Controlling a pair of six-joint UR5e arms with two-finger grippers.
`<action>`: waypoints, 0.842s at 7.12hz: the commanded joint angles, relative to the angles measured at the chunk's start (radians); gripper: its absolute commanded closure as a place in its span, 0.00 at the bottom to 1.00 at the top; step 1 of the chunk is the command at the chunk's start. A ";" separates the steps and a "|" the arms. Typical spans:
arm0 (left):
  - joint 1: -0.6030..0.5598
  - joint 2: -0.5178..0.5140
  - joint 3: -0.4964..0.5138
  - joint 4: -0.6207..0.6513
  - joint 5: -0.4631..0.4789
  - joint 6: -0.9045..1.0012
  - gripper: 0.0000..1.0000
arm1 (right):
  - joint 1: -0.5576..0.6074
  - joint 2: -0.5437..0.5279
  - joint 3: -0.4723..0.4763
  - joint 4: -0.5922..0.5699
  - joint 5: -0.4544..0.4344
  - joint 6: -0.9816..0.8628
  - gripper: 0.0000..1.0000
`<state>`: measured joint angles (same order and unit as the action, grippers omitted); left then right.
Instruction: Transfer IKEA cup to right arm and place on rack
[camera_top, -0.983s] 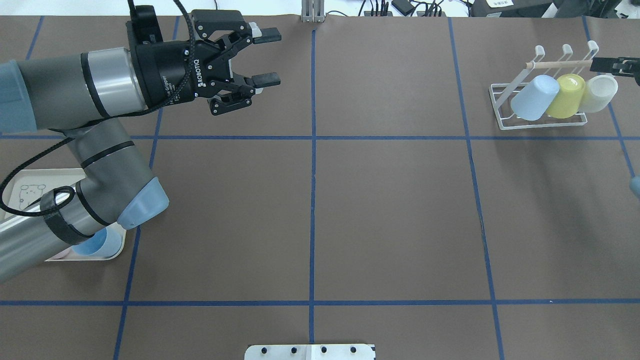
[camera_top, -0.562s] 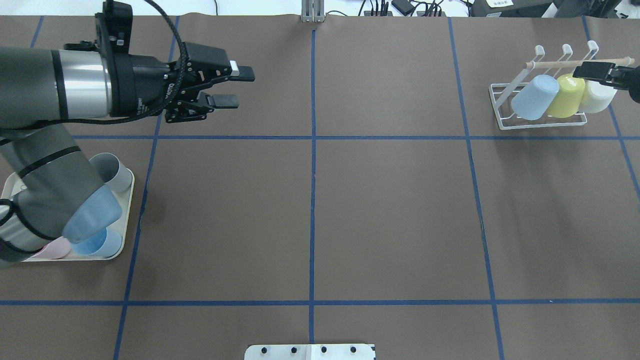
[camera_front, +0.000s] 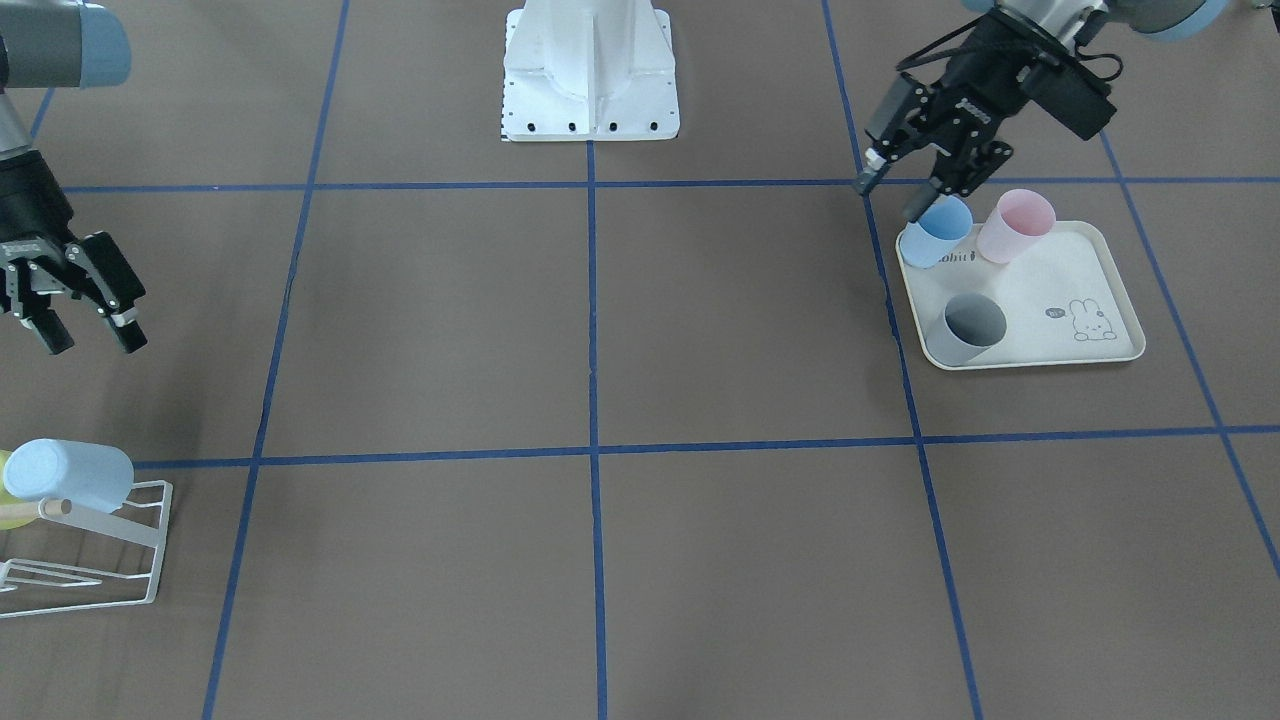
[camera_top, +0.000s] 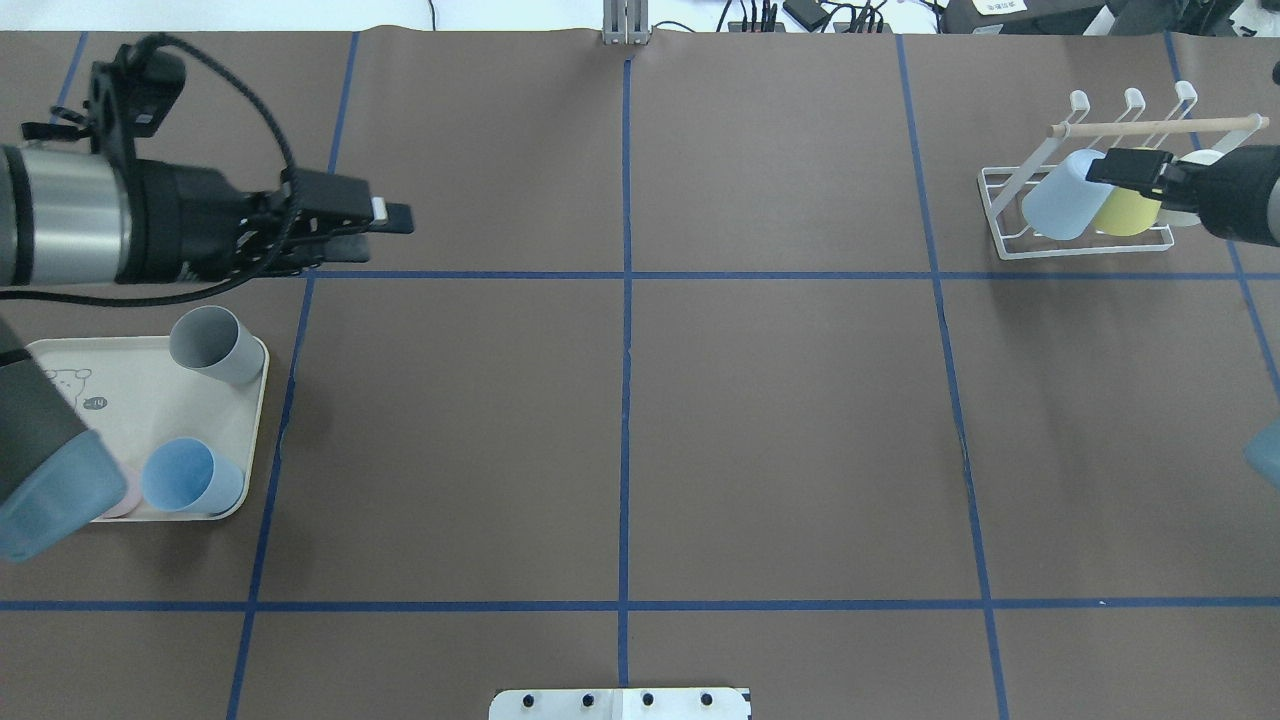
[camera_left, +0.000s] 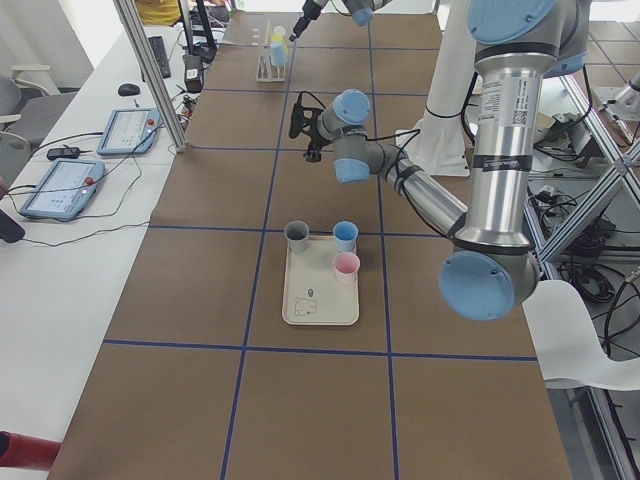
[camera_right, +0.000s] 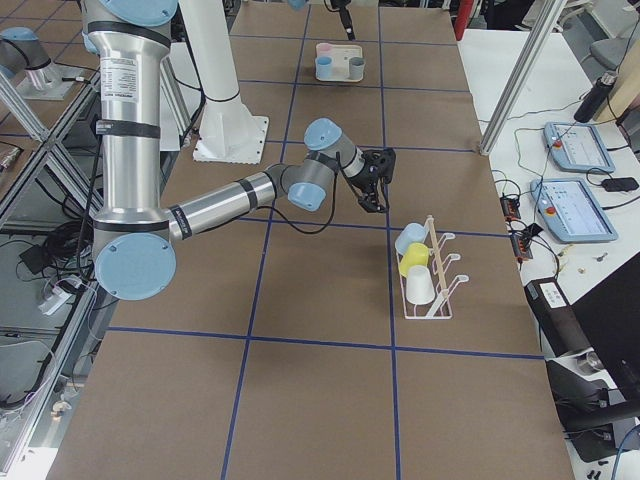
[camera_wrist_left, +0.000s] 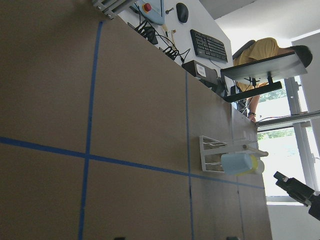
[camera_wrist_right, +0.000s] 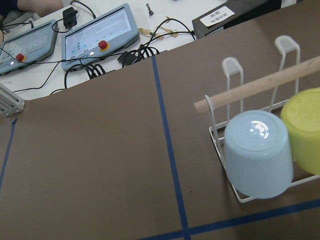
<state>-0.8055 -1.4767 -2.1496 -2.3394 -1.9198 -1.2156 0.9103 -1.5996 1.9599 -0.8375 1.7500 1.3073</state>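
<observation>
Seen from overhead, the robot's left arm reaches in from the frame's left edge, wrist turned so its fingers stack one above the other. In the upper right of the front-facing view, the left gripper tilts down and leftward, fingers apart and empty. At that view's left edge, the right gripper hangs fingers-down, jaws spread wide, holding nothing.

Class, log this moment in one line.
left gripper open, empty | right gripper open, empty, near rack | tray: grey cup, blue cup, pink cup | rack: three cups
</observation>
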 joint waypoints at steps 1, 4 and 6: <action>0.006 0.224 -0.003 0.040 0.025 0.140 0.27 | -0.044 0.039 0.004 -0.003 -0.001 0.041 0.00; 0.015 0.267 0.101 0.077 0.015 0.208 0.27 | -0.077 0.040 0.001 -0.003 -0.024 0.061 0.00; 0.015 0.266 0.128 0.077 0.012 0.217 0.27 | -0.103 0.040 0.004 -0.003 -0.064 0.075 0.00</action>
<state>-0.7917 -1.2107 -2.0387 -2.2634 -1.9061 -1.0031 0.8247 -1.5603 1.9617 -0.8400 1.7117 1.3767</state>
